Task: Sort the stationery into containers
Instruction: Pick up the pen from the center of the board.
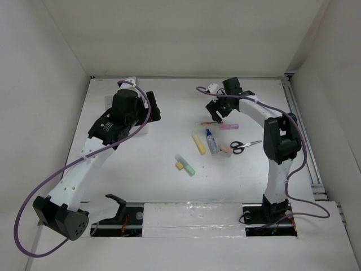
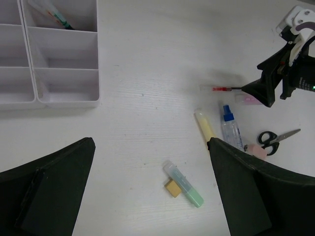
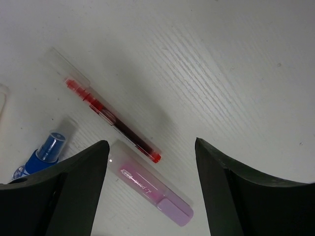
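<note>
Now, nearest you, the green highlighter (image 1: 186, 165) is lying with the tan eraser (image 1: 179, 166) touching its left side, well apart from both arms. Just beyond, the yellow highlighter (image 1: 198, 143), the bottle (image 1: 211, 141), the pink eraser (image 1: 225, 149) and the scissors (image 1: 244, 145) are sitting in a loose row, right of centre.

Farther on is the pair that matters. The pink highlighter (image 3: 150, 189) and the red pen (image 3: 110, 120) are lying just beside each other, roughly parallel, running left to right across the table. Your right gripper (image 3: 150, 145) is hovering directly over them, pointing down with its jaws apart. In the wrist view the pink highlighter is lying partly between the fingers, with its long axis slanting across the gap rather than square to it. I judge you are needing a wrist turn before closing.

Your left gripper (image 2: 151, 141), jaws also apart and holding nothing, is hanging near the tray (image 2: 69, 102) at the far left, well away from this pair.
</note>
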Controlling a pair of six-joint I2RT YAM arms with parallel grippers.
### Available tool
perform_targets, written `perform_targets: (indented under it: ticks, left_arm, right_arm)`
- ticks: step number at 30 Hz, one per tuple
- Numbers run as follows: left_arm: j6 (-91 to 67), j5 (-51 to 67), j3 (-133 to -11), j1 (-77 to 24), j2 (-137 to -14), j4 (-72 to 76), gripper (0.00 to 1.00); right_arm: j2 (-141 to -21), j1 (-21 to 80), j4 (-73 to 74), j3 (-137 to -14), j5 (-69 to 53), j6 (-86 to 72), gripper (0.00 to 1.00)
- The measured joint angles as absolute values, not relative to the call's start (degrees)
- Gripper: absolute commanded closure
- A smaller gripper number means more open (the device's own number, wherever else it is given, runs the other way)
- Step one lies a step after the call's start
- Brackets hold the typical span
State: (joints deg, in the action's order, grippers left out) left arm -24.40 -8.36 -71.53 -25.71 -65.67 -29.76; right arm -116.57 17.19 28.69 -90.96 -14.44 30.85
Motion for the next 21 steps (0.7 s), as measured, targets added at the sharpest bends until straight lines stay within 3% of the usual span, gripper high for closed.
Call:
perform_targets:
  ticks: [21]
  left_arm:
    - [-24.2,-7.7,-71.5,-25.7,-65.4,-29.4,0.0]
  right_arm:
    - [-120.2,17.7,28.2,-91.0,-14.6,31.2,0.28]
